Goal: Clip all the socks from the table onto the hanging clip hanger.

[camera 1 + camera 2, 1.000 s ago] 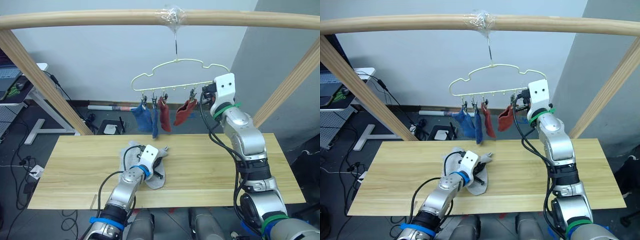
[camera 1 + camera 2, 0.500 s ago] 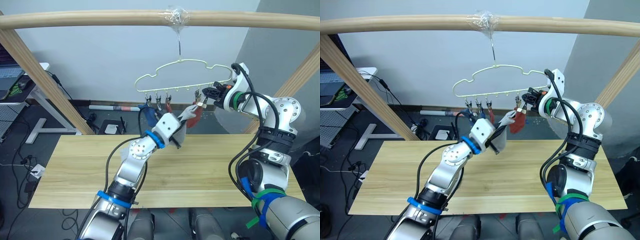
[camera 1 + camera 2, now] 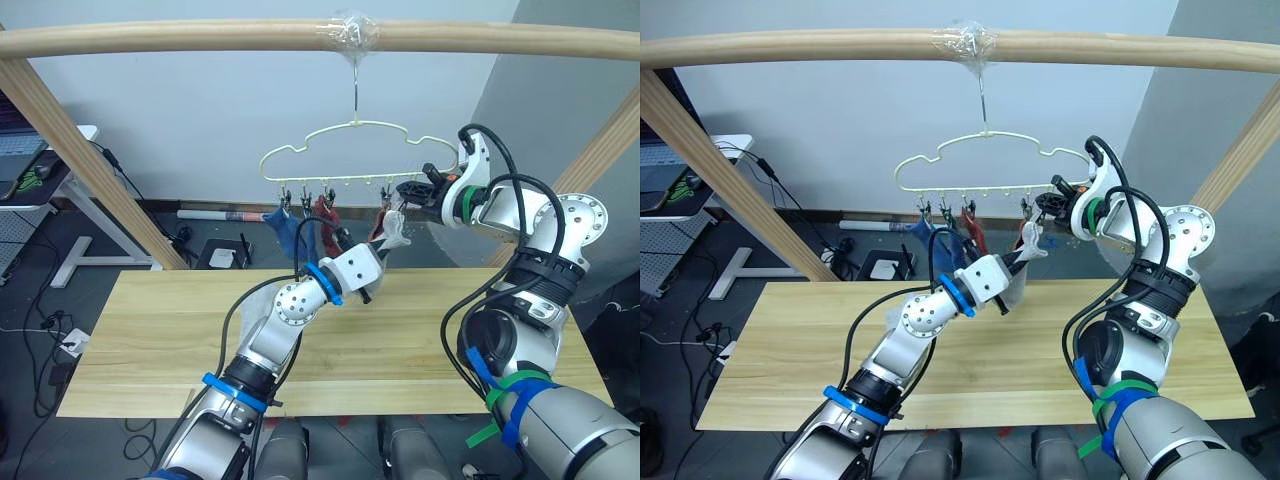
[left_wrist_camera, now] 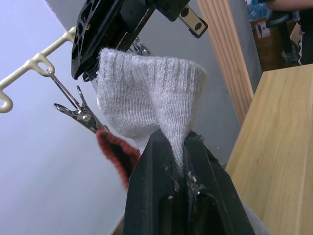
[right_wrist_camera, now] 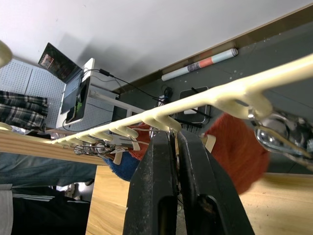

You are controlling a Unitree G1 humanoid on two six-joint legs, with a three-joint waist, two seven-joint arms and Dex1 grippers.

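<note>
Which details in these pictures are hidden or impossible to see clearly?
- Left eye view: the left claw tips are covered by the light grey knitted sock.
- Both eye views: whether any small grey metal clip grips that sock; too small.
- Right wrist view: what the right claw pinches on the pale-yellow wire clip hanger; its fingers hide it.

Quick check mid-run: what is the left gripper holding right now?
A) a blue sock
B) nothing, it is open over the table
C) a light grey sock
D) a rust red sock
C: the left gripper is shut on a light grey sock, raised up to the clip hanger beside a rust red sock already hanging there.
</note>
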